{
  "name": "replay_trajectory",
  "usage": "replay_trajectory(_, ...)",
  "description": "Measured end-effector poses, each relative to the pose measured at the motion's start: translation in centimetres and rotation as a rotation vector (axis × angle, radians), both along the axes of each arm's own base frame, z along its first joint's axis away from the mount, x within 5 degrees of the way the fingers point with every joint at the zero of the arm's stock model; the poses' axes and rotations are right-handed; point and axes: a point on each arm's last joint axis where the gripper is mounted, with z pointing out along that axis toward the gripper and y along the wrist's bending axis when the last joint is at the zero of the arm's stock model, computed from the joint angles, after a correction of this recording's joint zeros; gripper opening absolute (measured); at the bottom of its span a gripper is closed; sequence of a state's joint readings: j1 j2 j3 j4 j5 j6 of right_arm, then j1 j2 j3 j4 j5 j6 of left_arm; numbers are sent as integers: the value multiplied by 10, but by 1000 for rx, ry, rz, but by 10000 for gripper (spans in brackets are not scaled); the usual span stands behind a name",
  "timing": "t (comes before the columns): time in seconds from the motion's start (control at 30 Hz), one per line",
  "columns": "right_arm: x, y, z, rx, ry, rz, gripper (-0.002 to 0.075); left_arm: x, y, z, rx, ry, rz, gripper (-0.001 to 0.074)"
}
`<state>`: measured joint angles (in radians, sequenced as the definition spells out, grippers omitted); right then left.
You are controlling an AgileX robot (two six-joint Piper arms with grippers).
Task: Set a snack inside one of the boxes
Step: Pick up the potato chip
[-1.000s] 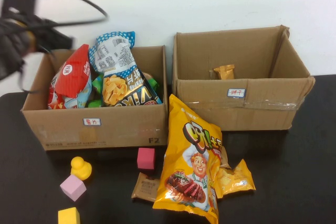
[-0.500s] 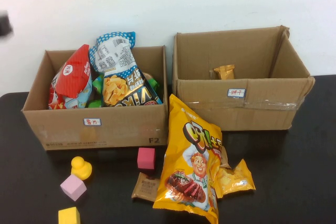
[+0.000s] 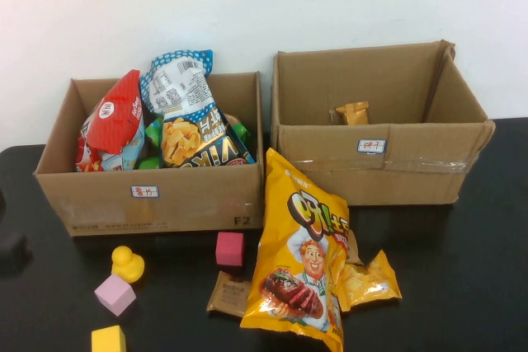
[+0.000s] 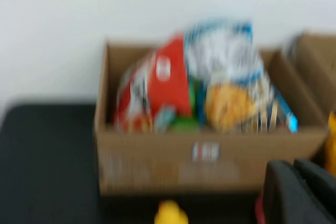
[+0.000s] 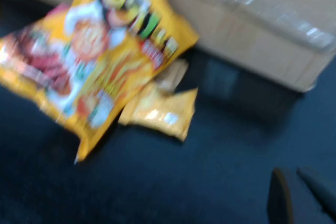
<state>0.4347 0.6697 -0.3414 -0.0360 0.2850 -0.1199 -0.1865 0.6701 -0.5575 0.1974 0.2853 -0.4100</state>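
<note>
The big yellow snack bag [image 3: 302,255] lies on the black table [image 3: 462,278], leaning on the right box [image 3: 375,125]. The left gripper [image 4: 299,192] sits high by the left box [image 3: 153,154]; the right gripper [image 5: 302,198] hangs over the table. The left gripper's jaws are shut; I cannot tell exactly how wide the right gripper's jaws are. Neither is holding anything.

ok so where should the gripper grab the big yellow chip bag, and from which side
Probably the lower free end of the big yellow chip bag, from above. Its top edge leans on the right box, and a small yellow packet is tucked under its right side. The right gripper is nearer; the left gripper faces the left box.
</note>
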Motion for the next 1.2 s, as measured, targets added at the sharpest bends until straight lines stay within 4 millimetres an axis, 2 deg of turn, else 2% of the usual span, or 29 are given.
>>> replay_trajectory(0.13, 4, 4, -4, -44, 68, 25, -1, -5, 2, -23, -3, 156, 23, -1)
replay_trajectory(0.27, 16, 10, 4, -59, 99, 24, -1, -11, 4, -35, 17, 286, 45, -1)
replay_trajectory(0.4, 32, 18, 15, -66, 135, 18, -1, -13, 1, -37, -9, 312, 16, -1)
replay_trajectory(0.53, 47, 29, 21, 20, 188, -21, 6, -12, -6, -34, -83, 282, -28, -1)
replay_trajectory(0.6, 55, 36, 23, 84, 215, -38, 34, -11, -8, -33, -102, 269, -43, -1)
replay_trajectory(0.7, 68, 50, 20, 138, 252, -37, 134, -11, -8, -32, -84, 261, -60, -1)
replay_trajectory(0.83, 88, 74, 10, 146, 286, -10, 370, -11, -8, -33, -41, 257, -79, -1)
replay_trajectory(0.93, 105, 98, 1, 131, 307, 25, 503, -11, -8, -33, -20, 260, -87, -1)
replay_trajectory(0.97, 117, 116, -7, 118, 335, 47, 545, -11, -8, -33, -12, 261, -91, -1)
replay_trajectory(1.1, 144, 150, -17, 147, 379, 46, 573, -12, -8, -34, 1, 265, -97, -1)
replay_trajectory(1.2, 164, 167, -24, 186, 408, 20, 578, -12, -8, -35, 3, 274, -98, -1)
